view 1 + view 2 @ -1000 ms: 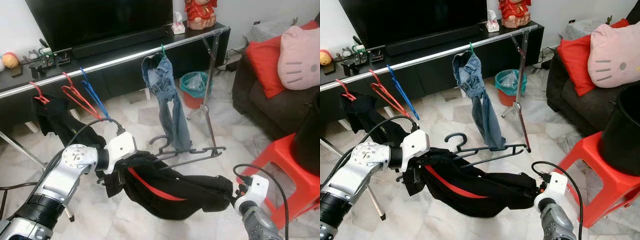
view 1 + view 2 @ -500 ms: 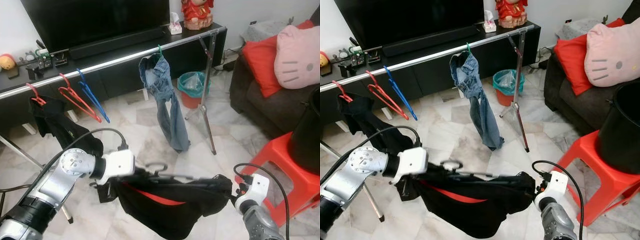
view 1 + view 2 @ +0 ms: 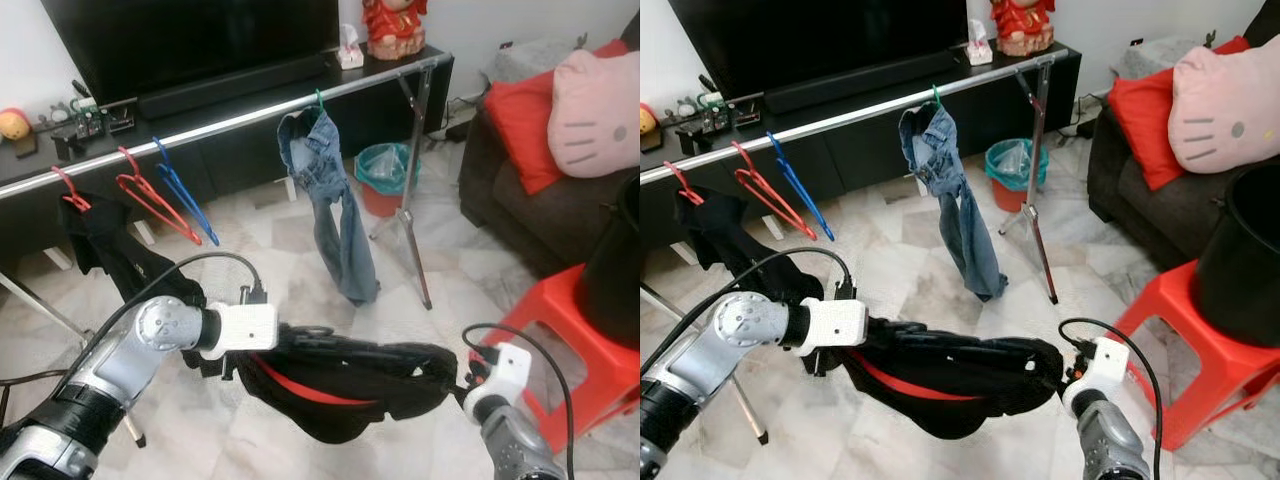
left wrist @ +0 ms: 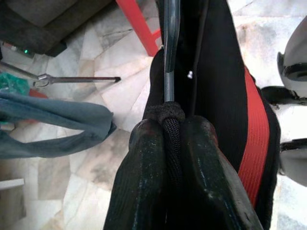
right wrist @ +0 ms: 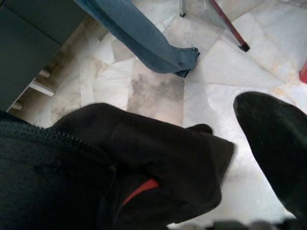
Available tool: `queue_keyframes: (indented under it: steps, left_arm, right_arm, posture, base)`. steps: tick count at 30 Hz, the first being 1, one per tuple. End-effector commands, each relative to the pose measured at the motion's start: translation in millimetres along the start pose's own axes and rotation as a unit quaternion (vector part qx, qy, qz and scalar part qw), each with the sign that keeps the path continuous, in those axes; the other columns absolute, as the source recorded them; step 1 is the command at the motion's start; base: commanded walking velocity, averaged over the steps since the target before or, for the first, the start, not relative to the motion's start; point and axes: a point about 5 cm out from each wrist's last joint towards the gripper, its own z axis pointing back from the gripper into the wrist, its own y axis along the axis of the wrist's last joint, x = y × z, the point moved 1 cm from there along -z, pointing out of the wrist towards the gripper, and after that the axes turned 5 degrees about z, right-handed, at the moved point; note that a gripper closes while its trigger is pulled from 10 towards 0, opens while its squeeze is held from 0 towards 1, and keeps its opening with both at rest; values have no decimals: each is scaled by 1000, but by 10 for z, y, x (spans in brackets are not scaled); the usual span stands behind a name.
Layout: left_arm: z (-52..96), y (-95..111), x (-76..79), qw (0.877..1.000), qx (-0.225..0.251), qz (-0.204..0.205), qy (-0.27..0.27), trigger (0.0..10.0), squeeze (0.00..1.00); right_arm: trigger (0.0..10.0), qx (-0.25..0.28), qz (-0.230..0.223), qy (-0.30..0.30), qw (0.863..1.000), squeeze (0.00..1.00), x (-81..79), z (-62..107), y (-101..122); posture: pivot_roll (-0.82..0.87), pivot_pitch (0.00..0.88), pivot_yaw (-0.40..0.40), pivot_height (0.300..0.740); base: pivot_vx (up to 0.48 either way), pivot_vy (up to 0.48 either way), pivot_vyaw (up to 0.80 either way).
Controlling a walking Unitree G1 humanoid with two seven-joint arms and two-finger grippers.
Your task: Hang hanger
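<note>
Left wrist view shows the left gripper (image 4: 172,143) pinched on the hanger (image 4: 171,52) and black garment (image 3: 340,385), held low well short of the rail (image 3: 230,125); the right gripper's (image 5: 268,139) grip I cannot tell, so that end might sag free.

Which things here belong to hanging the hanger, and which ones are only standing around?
Belong to the job:
- black garment on its hanger
- left claw, shut on the garment's edge
- right claw, at the garment's other end
- silver rail

Only standing around:
- jeans
- red stool
- teal bin
- pink cushion
</note>
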Motion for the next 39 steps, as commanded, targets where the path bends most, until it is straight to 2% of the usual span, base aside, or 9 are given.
queue_keyframes:
  steps: [1,4,10,15,21,28,35,37,39]
  left_arm:
    - [8,9,22,1000,-4,-14,-14,10000,0]
    - [3,-9,69,999,-13,-21,-34,10000,0]
    - [8,-128,143,995,-57,-62,-61,10000,0]
    - [12,-146,150,994,-60,-67,-63,10000,0]
    - [18,-168,151,990,-72,-92,-79,10000,0]
    - [42,-201,129,990,-78,-94,-68,10000,0]
    - [-62,-160,104,987,-74,-128,-60,10000,0]
    - [-102,-139,86,986,-73,-138,-54,10000,0]
    - [-115,-135,72,986,-74,-143,-48,10000,0]
  right_arm:
    - [10000,13,2,19,1000,0,-92,-61,96]
    - [10000,18,7,20,1000,0,-96,-83,160]
    - [10000,32,12,31,999,0,-124,-120,288]
    - [10000,36,16,35,999,0,-118,-122,331]
    - [10000,35,7,39,999,0,-113,-122,348]
    - [10000,34,10,40,999,0,-101,-125,382]
    - [10000,44,-9,92,995,0,-389,-246,568]
    - [10000,52,0,129,990,0,-540,-276,652]
    - [10000,42,9,140,989,0,-600,-289,660]
  posture:
    - [91,35,115,740]
    - [92,35,114,740]
    - [89,34,111,740]
    - [87,34,111,740]
    - [86,34,110,740]
    - [93,32,109,740]
    - [83,22,107,740]
    - [85,17,104,740]
    - [84,17,104,740]
  base:
    - [0,0,0]
    - [0,0,0]
    - [0,0,0]
    - [0,0,0]
    - [0,0,0]
    - [0,0,0]
    - [0,0,0]
    - [0,0,0]
    - [0,0,0]
